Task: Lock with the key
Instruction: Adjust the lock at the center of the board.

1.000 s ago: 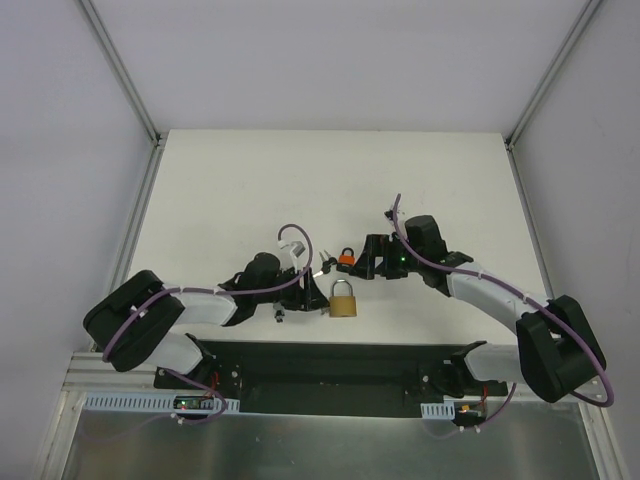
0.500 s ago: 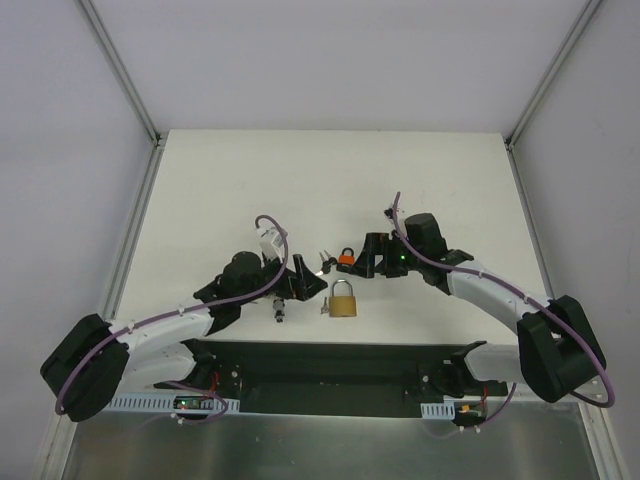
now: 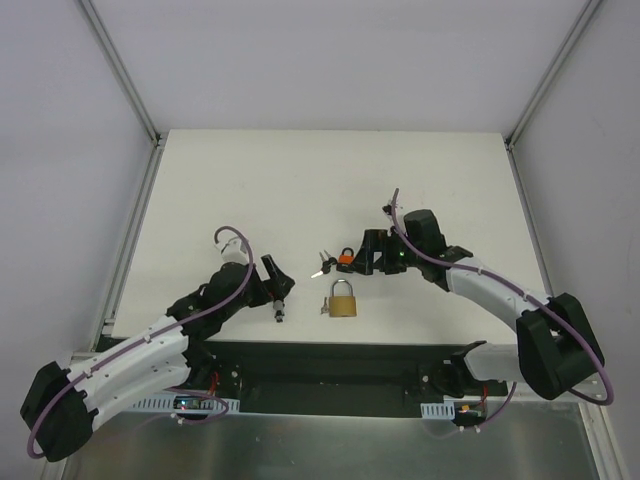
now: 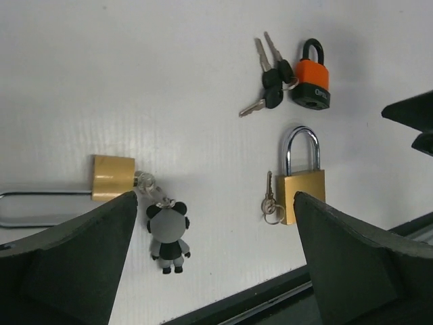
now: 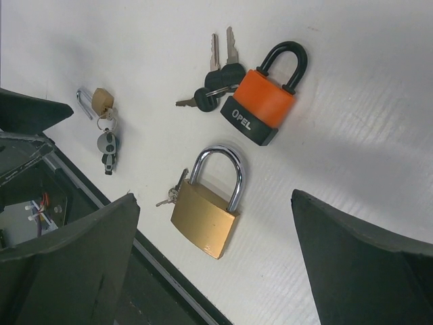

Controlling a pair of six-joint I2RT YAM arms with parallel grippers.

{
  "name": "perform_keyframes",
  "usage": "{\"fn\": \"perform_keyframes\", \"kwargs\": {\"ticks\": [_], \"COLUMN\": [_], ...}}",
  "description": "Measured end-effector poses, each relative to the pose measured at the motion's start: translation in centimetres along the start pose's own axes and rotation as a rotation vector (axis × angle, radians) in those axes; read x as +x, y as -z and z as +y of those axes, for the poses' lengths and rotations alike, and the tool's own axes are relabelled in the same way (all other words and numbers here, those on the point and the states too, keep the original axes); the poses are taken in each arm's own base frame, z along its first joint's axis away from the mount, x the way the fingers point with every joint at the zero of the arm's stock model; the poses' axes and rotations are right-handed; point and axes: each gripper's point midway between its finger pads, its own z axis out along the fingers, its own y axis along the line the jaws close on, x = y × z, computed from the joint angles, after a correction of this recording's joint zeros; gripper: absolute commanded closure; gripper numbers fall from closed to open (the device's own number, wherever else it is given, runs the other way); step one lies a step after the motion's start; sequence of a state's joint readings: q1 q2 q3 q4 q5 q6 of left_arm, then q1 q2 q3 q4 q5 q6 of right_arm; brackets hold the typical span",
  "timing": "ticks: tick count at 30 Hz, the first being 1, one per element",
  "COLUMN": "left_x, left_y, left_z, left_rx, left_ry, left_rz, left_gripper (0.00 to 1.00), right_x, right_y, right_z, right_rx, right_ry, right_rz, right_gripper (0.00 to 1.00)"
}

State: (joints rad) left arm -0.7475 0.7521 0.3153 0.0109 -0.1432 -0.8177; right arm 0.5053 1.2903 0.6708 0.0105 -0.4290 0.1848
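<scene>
On the table (image 3: 250, 180), near its front edge, lies the brass padlock (image 4: 302, 193), a small key (image 4: 270, 189) against its body; the orange padlock (image 4: 312, 80) sits just beyond; my left gripper (image 4: 215, 203) and right gripper (image 5: 213, 196) both gape wide, holding nothing.

A white table (image 3: 330, 180) stands between plain pale grey walls (image 3: 330, 60).

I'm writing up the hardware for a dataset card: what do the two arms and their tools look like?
Both the left arm and right arm have white links, bulky black joints and a purple cable looping alongside. The left tool and right tool are black, with wide, wedge-shaped fingers.
</scene>
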Motion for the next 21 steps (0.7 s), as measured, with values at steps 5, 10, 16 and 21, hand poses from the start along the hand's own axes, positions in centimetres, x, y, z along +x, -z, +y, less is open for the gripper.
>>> {"fn": "perform_keyframes", "kwargs": {"ticks": [5,10,16,21], "left_x": [-0.1,0.5,1.1,0.2], "left_y": [0.9,0.8,0.7,0.6], "left_z": [2.7,5.1,6.9,7.2], "left_rx": [-0.127,-0.242,-0.334,-0.345], "left_ry": [0.067,0.074,0.075,0.076], "left_rz": [-0.035,-0.03,-0.023,-0.076], "left_gripper": [0.01,0.01,0.01,0.01], "right_x": [0.1,0.2,0.2,0.2], "right_y": [-0.2,-0.5,-0.5,-0.5], "right_z": [-0.1,-0.3,-0.3,-0.2], "right_rx": [0.001,0.003,0.003,0.002], "right_ry": [0.002,-0.001,-0.001,-0.002], "right_rz": [0.008,0.019,0.019,0.019], "right_gripper": [0.03,0.03,0.03,0.03]}}
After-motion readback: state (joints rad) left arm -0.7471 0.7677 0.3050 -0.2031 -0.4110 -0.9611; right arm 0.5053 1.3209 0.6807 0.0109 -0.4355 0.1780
